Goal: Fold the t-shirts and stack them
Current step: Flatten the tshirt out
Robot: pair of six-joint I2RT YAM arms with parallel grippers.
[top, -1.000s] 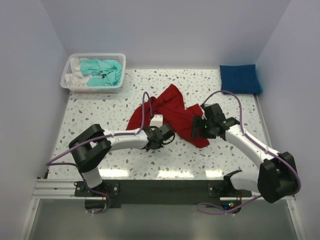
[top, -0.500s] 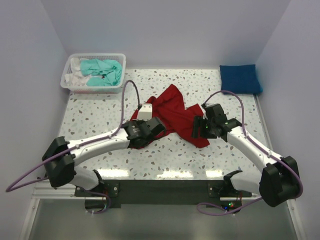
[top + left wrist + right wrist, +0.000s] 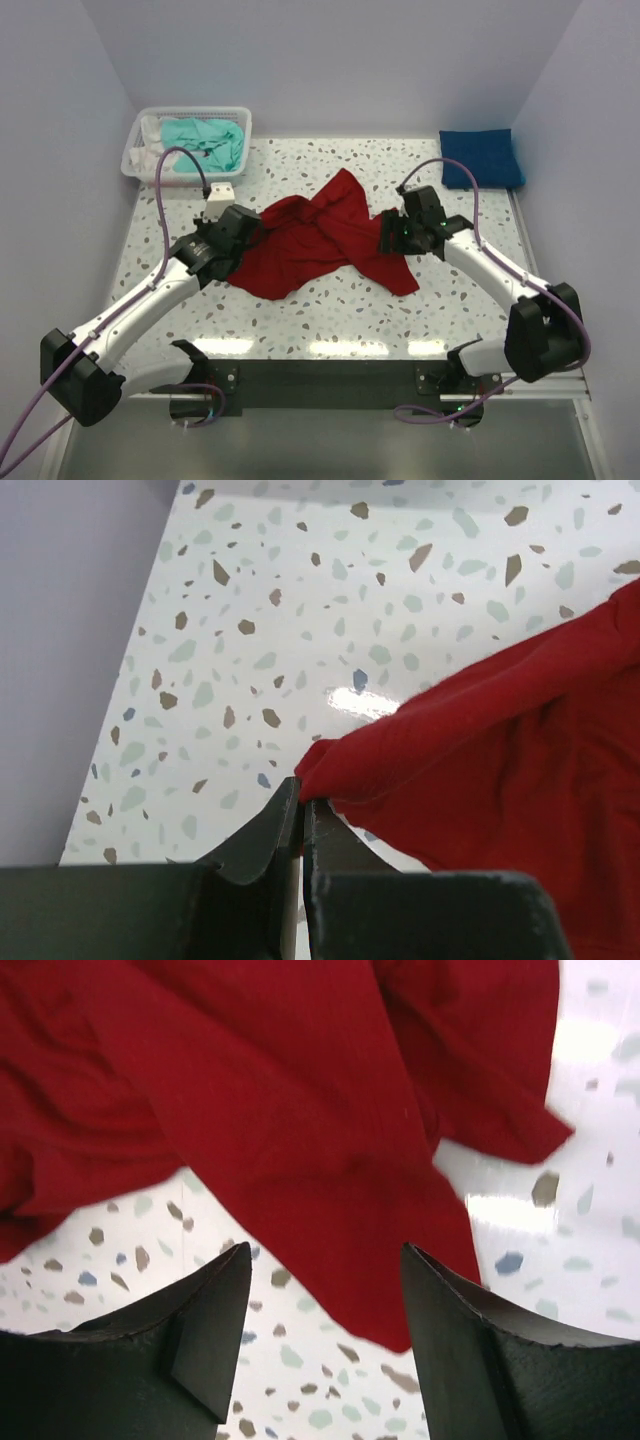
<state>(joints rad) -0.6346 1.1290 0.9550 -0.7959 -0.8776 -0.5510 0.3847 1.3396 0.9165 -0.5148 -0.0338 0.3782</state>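
Red t-shirt (image 3: 325,240): crumpled, mid-desk (image 3: 330,315). I have my left hand (image 3: 302,802) clamped on its left edge and my right hand (image 3: 325,1252) spread wide over its right side. Teal t-shirt (image 3: 205,140): in the basket (image 3: 135,165). Blue t-shirt (image 3: 480,157): folded, far right corner.

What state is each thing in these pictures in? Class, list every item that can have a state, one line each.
red t-shirt, unfolded and rumpled on the table, one edge pinched
blue t-shirt, folded, lying at the table's far right corner
basket, upright, holding cloth
teal t-shirt, crumpled inside the basket
left gripper, shut on the red t-shirt's edge
right gripper, open over the red t-shirt
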